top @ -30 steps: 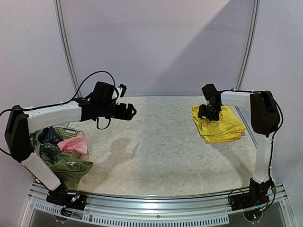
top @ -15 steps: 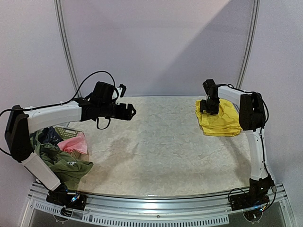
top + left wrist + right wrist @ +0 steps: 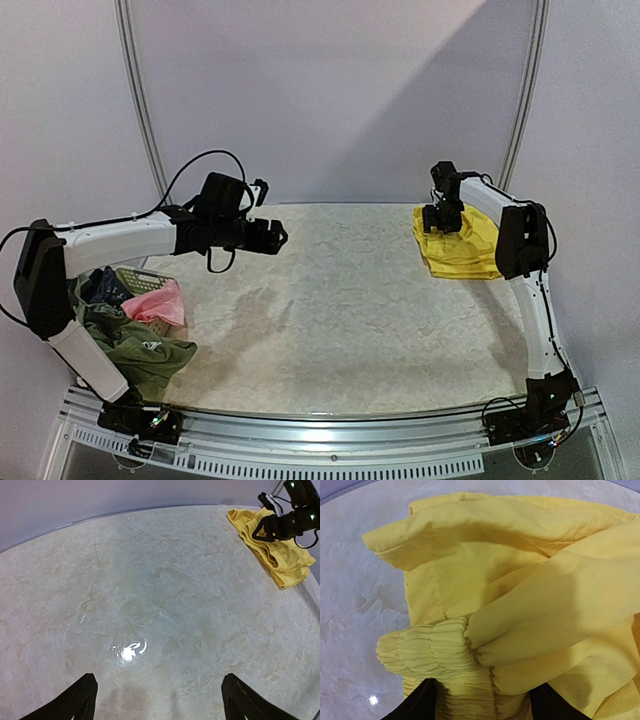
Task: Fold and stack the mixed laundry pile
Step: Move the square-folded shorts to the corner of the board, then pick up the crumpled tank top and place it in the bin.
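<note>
**Top external.** Left gripper (image 3: 278, 236) hangs above the table (image 3: 340, 320), left of centre, well clear of any cloth. Jaws spread wide, nothing between them. Laundry pile at the near-left corner, under the left arm: olive-green top (image 3: 150, 355) in front, draped over the table edge; pink piece (image 3: 158, 303) on top behind it; blue-grey piece (image 3: 100, 288) at the back, beside a mesh basket (image 3: 135, 277). Right gripper (image 3: 443, 222) sits at the far-right corner, down on the left edge of the yellow shorts (image 3: 468, 250). The shorts lie apart from the pile, folded into a compact bundle against the right side of the table.

**Left wrist.** Left gripper (image 3: 158, 677): two dark fingertips far apart at the bottom of the view, only bare marbled table between them. Holds nothing. Yellow shorts (image 3: 280, 562) at upper right, right gripper (image 3: 280, 525) on their near end.

**Right wrist.** Right gripper (image 3: 484, 690): fingers stand partly open, one on each side of the gathered elastic waistband of the yellow shorts (image 3: 520, 580). Bunched fabric fills the gap and touches both fingers, so the waistband is clasped. The rest of the shorts lies in thick folds ahead. Table (image 3: 350, 605) shows at left.
</note>
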`<state>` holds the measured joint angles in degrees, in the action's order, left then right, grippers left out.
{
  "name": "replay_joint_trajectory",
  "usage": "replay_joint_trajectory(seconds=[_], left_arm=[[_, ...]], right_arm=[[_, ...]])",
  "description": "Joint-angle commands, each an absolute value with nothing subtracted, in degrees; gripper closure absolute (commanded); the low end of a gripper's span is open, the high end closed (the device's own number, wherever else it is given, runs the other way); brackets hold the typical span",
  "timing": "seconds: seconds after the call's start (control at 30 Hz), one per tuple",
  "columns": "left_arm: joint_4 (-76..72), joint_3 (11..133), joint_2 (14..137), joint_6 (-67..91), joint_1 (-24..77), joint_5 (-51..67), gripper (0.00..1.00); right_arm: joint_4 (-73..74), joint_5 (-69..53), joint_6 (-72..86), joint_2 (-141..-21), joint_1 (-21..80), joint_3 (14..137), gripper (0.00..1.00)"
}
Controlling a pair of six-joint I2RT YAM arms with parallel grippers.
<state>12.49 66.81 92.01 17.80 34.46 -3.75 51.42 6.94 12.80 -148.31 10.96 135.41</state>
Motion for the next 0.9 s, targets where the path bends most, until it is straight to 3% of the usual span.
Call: replay_joint_trajectory(seconds=[0.0, 0.67, 0.87], left_arm=[[13.8, 67.4, 91.9, 17.5, 33.9, -4.6, 0.12], [20.6, 61.9, 79.6, 21.2, 35.1, -6.7, 0.12], [28.0, 60.5, 74.5, 22.2, 35.6, -13.6, 0.12]], right_arm=[[53.2, 8.0, 10.2, -150.7, 10.4, 137.2, 0.35], [47.6, 9.6, 12.3, -126.2, 16.6, 117.1, 0.21], [42.9, 9.6, 13.3, -118.2, 18.9, 107.1, 0.15]])
